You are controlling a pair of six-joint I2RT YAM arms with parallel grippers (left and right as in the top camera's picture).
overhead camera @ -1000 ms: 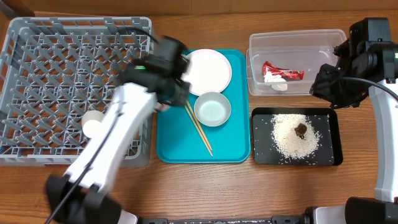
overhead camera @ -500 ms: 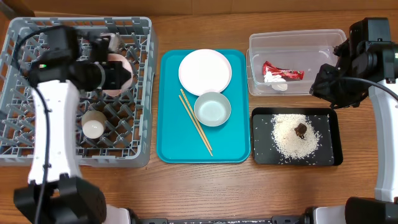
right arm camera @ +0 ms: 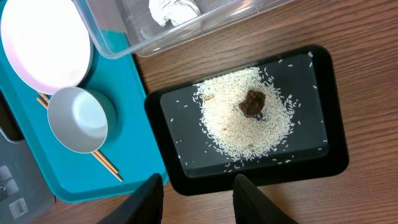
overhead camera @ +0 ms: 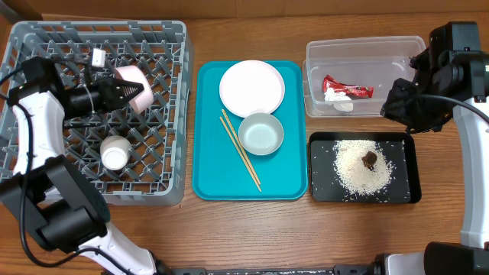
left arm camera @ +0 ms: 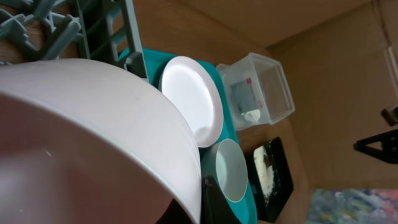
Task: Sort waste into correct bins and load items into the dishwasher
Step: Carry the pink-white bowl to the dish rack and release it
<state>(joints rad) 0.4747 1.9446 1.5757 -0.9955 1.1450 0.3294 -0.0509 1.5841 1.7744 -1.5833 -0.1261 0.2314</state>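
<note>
Left gripper (overhead camera: 122,95) pinches the smooth pink bowl (overhead camera: 134,82) over the grey lattice rack (overhead camera: 46,164), upper left; right gripper (right arm camera: 198,186) hangs spread, empty.

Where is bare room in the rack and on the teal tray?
Rack: free near rows and right columns; crowded around white cup and left tool holding pink bowl. Teal tray: bare strip left of the chopsticks; plate and grey-green bowl fill the right.

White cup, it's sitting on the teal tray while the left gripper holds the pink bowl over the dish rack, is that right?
Not quite. The white cup stands in the dish rack, not on the teal tray, as the overhead view shows. The rest is right: the left gripper holds the pink bowl over the rack.
</note>
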